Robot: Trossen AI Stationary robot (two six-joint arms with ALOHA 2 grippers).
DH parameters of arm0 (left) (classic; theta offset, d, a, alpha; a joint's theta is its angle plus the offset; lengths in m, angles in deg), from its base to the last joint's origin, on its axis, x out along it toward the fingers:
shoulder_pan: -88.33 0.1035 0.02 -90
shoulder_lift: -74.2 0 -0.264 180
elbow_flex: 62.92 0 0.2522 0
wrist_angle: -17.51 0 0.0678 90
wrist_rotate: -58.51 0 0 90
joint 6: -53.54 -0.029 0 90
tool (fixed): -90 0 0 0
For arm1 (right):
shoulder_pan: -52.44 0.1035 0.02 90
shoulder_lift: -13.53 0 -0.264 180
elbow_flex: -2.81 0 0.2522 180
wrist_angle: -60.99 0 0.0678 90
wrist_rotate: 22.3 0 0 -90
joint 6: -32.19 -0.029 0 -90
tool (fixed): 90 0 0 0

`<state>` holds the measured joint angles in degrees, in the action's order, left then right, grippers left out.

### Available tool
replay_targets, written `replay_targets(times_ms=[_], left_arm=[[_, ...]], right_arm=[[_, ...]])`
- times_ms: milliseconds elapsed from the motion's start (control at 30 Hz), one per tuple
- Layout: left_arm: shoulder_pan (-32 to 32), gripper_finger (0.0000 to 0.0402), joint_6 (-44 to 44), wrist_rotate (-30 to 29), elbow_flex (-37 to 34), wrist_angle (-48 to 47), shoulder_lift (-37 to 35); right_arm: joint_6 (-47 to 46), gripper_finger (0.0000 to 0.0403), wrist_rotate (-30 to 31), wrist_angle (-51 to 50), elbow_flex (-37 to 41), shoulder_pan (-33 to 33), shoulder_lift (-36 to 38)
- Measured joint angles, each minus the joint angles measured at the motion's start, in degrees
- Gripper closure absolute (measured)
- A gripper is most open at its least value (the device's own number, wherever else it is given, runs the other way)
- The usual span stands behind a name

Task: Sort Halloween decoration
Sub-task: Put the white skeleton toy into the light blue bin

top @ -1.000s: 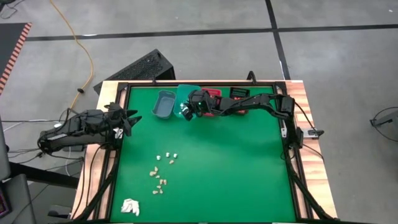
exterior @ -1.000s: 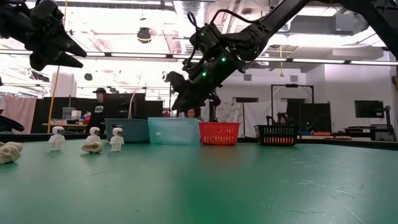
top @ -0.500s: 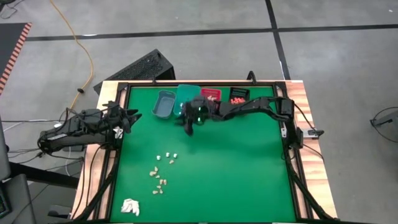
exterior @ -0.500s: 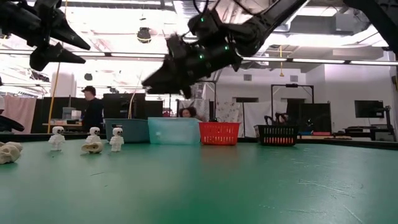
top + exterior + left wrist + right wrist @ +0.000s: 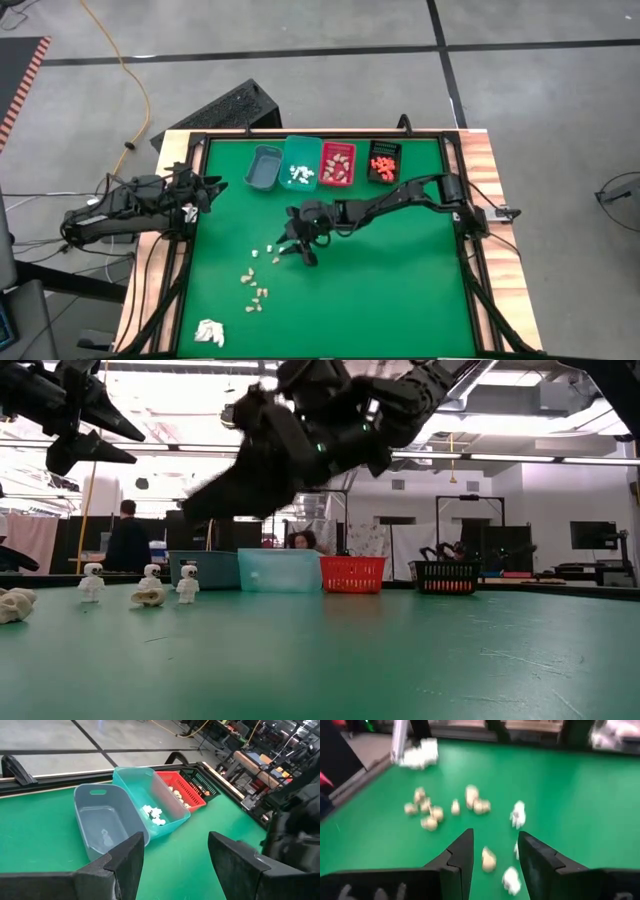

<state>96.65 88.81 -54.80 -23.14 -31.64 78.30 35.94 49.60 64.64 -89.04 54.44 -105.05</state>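
Loose decoration pieces, white and tan, lie on the green mat at the near left (image 5: 258,280). They also show in the right wrist view (image 5: 451,807), and some stand as small figures in the low view (image 5: 150,586). My right gripper (image 5: 297,245) is open and empty above the mat, just right of the farthest pieces. In its wrist view (image 5: 492,855) a tan piece (image 5: 488,859) lies on the mat beyond its finger gap. My left gripper (image 5: 207,185) waits open and raised at the table's left edge, and also shows in its wrist view (image 5: 175,855).
Along the far edge stand four bins: a grey bin (image 5: 263,168), a teal bin (image 5: 300,165) with white pieces, a red bin (image 5: 337,163) with tan pieces, and a black bin (image 5: 383,160) with orange pieces. A white papery wad (image 5: 208,332) lies at the near left corner.
My right gripper has gone from over the teal bin toward the table's near-left, to the loose pieces. It has turned so that its fingers point toward the pieces. My left arm has kept still.
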Motion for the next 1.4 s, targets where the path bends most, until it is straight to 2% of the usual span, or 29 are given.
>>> replay_targets(times_ms=[233, 500, 633, 833, 967, 1200, 1400], left_arm=[[0.0, 0.0191, 0.0, -0.1, 0.0, -0.2, 0.0], [0.0, 0.0191, 0.1, -0.1, 0.0, -0.3, 0.0], [0.0, 0.0191, 0.1, -0.1, 0.0, -0.3, 0.0], [0.0, 0.0191, 0.1, -0.1, 0.0, -0.3, 0.0], [0.0, 0.0191, 0.1, -0.1, 0.0, -0.3, 0.0], [0.0, 0.0191, -0.3, -0.1, 0.0, -0.3, 0.0], [0.0, 0.0191, 0.2, -2.3, 0.0, -0.3, 0.0]], right_arm=[[-0.7, 0.0245, 0.2, 5.2, 0.0, 0.1, -3.8], [-4.4, 0.0245, -0.1, 5.1, 0.0, 0.2, -6.5], [-2.6, 0.0245, 1.7, 5.5, 0.0, 0.2, -6.5], [-0.9, 0.0245, 3.5, 3.9, 0.0, 0.3, -6.5], [-3.1, 0.0245, 4.2, 0.2, 0.0, 0.6, -6.5], [-4.1, 0.0245, 10.6, -2.6, 0.1, 3.1, -6.4], [-8.1, 0.0245, 20.8, -5.7, 0.0, 5.0, -6.2]])
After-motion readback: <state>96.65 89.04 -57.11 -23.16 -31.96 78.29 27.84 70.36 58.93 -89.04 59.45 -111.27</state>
